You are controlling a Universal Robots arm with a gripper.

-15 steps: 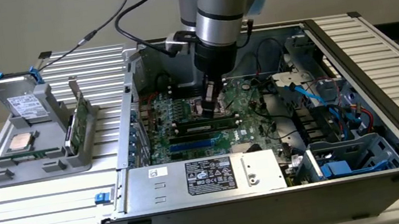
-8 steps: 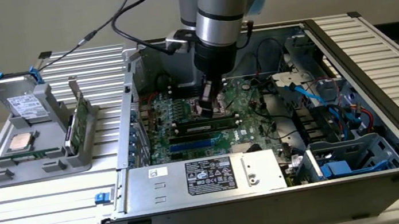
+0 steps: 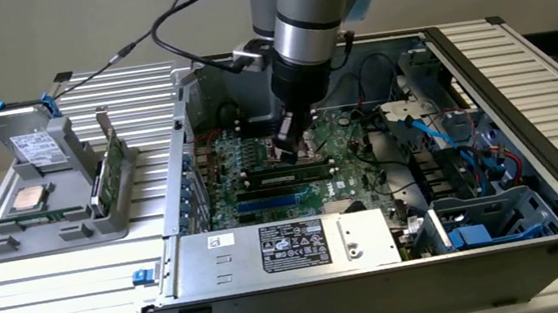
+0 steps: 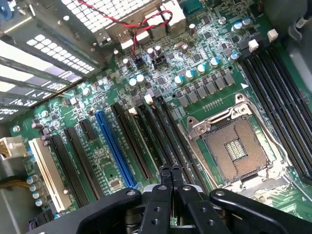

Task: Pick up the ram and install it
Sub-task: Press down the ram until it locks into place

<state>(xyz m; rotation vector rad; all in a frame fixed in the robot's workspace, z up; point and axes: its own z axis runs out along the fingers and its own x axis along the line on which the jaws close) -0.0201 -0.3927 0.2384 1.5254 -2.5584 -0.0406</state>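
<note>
Fingers (image 4: pixel 165 178) pinched together with nothing between them, tips low over the motherboard (image 3: pixel 257 159) inside the open computer case (image 3: pixel 540 171). Just beneath the gripper (image 3: pixel 288 155), the ram (image 3: pixel 284 177), lying along a slot and seemingly placed; cannot tell whether fully seated. Well off toward the exterior view's left, on the table (image 3: pixel 14 280), a second green stick (image 3: pixel 106 175) upright in a gray holder (image 3: pixel 52 233). For pressing well: push straight down, keep the closed tips centred on the top edge, and steer clear of the bare processor socket (image 4: pixel 239 148) nearby.
</note>
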